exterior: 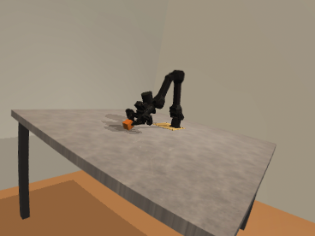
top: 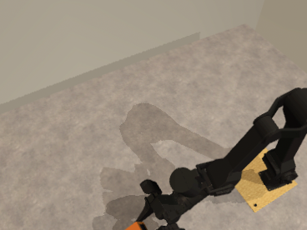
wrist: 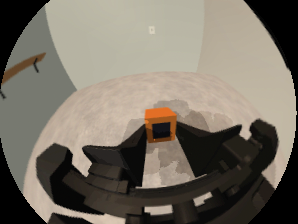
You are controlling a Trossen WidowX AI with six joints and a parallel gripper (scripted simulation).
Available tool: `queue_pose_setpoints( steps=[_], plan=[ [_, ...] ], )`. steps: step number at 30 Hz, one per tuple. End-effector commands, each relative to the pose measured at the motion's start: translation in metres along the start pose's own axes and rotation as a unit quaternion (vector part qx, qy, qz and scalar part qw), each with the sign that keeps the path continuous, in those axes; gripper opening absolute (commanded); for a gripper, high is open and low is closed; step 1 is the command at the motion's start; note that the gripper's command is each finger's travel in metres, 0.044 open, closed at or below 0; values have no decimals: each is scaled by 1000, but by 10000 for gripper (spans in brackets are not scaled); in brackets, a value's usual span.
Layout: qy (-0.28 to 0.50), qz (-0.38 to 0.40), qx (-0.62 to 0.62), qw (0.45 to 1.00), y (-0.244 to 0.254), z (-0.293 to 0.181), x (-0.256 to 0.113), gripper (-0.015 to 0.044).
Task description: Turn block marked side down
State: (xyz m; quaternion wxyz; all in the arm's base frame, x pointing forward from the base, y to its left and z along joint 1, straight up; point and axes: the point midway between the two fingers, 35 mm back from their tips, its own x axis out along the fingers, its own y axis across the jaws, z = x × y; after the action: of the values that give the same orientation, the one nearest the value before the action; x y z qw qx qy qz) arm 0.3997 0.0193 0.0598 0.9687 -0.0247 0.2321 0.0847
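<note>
An orange block (top: 134, 227) (exterior: 127, 125) (wrist: 160, 113) is held between the fingertips of my gripper (wrist: 159, 125), which is shut on it. In the wrist view its dark square marked side faces back toward the wrist camera. In the top view the block is partly cut off by the bottom edge. In the exterior view the gripper leans well over, reaching forward and down at a shallow slant, with the block at its tip. The block is low over the table (top: 62, 146) (exterior: 193, 171) (wrist: 100, 95); whether it touches is hard to tell.
The arm's base stands on a yellow plate (top: 255, 200) at the right in the top view. The arm's shadow falls around the block. The table's near edge (exterior: 103, 181) runs along the front in the exterior view. Walls stand beyond the table.
</note>
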Motion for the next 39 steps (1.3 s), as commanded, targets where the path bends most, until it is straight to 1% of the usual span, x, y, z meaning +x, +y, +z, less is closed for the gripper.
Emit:
queue_pose_setpoints(
  steps=[1,9,26,39],
  plan=[
    [-1,2,2,1000,1,-2,0,0],
    [-1,2,2,1000,1,-2,0,0],
    [-1,2,2,1000,1,-2,0,440],
    [-1,2,2,1000,1,-2,0,440]
  ],
)
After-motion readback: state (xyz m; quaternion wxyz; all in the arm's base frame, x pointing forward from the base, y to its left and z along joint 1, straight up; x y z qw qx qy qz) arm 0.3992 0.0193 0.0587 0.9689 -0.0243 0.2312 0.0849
